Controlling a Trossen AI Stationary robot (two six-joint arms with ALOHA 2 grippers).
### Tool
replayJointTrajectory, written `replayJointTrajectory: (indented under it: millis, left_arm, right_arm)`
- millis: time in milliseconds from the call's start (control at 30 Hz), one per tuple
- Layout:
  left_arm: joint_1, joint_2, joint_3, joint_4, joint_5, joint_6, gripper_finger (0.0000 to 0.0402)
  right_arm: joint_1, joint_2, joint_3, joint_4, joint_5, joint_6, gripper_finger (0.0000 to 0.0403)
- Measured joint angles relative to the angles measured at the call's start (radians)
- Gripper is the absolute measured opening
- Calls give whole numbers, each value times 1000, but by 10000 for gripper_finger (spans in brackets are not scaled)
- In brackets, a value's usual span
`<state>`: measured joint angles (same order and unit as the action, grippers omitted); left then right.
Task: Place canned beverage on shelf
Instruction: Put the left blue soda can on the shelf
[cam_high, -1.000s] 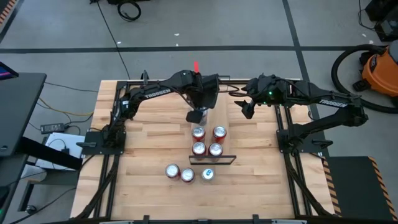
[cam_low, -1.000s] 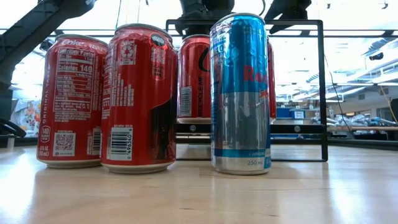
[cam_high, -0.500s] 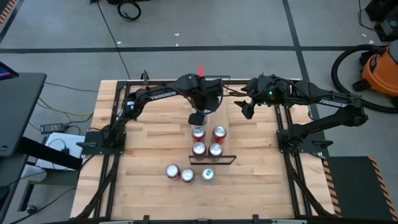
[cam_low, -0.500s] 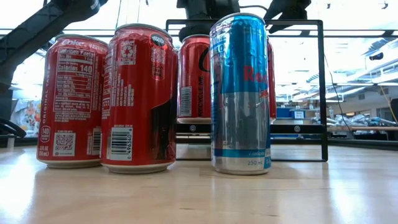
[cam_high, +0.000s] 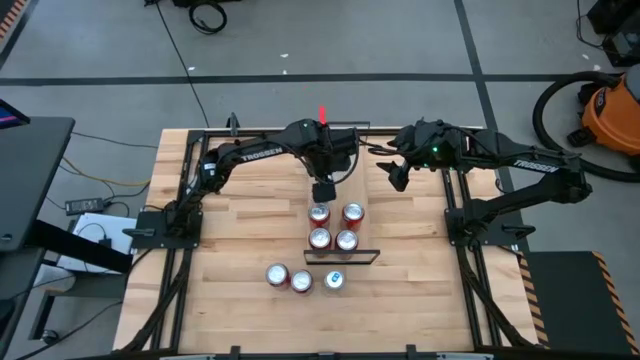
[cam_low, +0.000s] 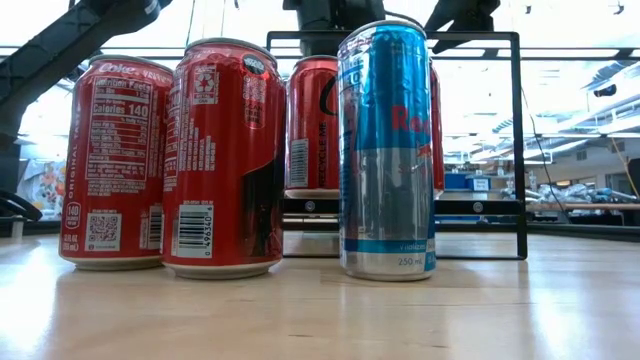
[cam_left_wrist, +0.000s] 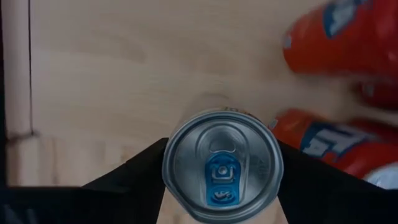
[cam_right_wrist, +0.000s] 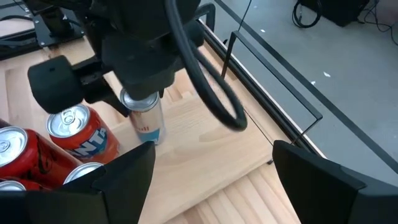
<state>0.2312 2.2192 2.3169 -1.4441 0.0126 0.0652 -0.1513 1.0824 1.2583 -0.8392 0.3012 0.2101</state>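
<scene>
I see the left tool (cam_high: 323, 190) over the middle of the shelf (cam_right_wrist: 205, 140), fingers (cam_left_wrist: 140, 171) on either side of a slim silver can with a blue tab (cam_left_wrist: 222, 163). From the left wrist view the fingers flank the can rim on both sides; contact looks close, but I can't tell whether they actually pinch it. In the right wrist view that can (cam_right_wrist: 144, 118) stands upright on the light-wood shelf board, under the left arm's wrist.

Four more cans sit on the shelf just beside it: in the high view, silver tops in a two-by-two block (cam_high: 333, 227), one of them orange-labelled (cam_right_wrist: 81, 134) in the right wrist view. Black wire rail (cam_high: 341, 256) closes the near end.

Off the shelf on the worktop (cam_high: 230, 250): two red cola cans (cam_low: 165, 165) touching each other, and a tall blue-silver energy drink can (cam_low: 388, 150) just beside them.

Right tool (cam_high: 398, 176) hangs apart to the side of the shelf, fingers (cam_right_wrist: 317, 180) spread, nothing between them.
</scene>
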Motion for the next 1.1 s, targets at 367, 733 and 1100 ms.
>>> replayJointTrajectory:
  millis: [367, 733, 1100]
  left_arm:
    - [-1, 0, 0, 0, -53, -563, 262]
    - [-56, 0, 0, -7, -75, -948, 263]
    - [-94, 0, 0, -73, -132, -1137, 263]
  right_arm:
    - [0, -2, 0, -1, 0, 3, 334]
    - [19, -3, 0, 0, -10, -7, 334]
    - [62, -3, 0, 69, -10, -29, 334]
